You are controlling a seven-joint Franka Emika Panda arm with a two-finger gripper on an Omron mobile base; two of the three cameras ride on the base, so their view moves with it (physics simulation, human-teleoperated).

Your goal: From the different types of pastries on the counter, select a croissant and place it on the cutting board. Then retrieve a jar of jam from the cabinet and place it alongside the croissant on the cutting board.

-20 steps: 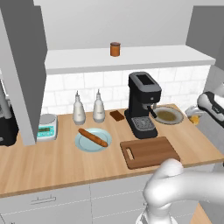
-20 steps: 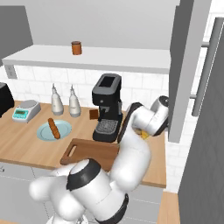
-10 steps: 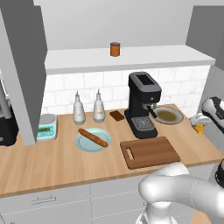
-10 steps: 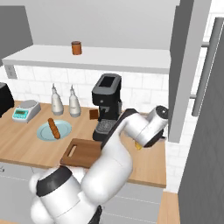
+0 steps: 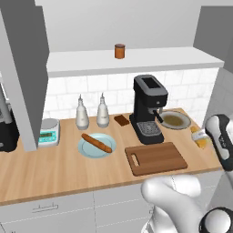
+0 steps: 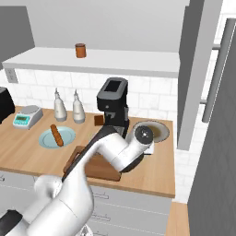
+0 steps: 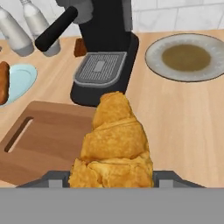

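Holding the croissant (image 7: 113, 148) in our gripper (image 7: 112, 181), we see the pastry hide the fingertips in the hand view. It hangs over the counter (image 5: 59, 170), the cutting board (image 5: 156, 158) at nine o'clock. The jar of jam (image 5: 119, 51) sits on the cabinet (image 5: 150, 60) shelf; no readable label

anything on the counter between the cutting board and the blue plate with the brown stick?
No. In the left base view, bare light-wood counter separates the cutting board from the blue plate. The right base view agrees.
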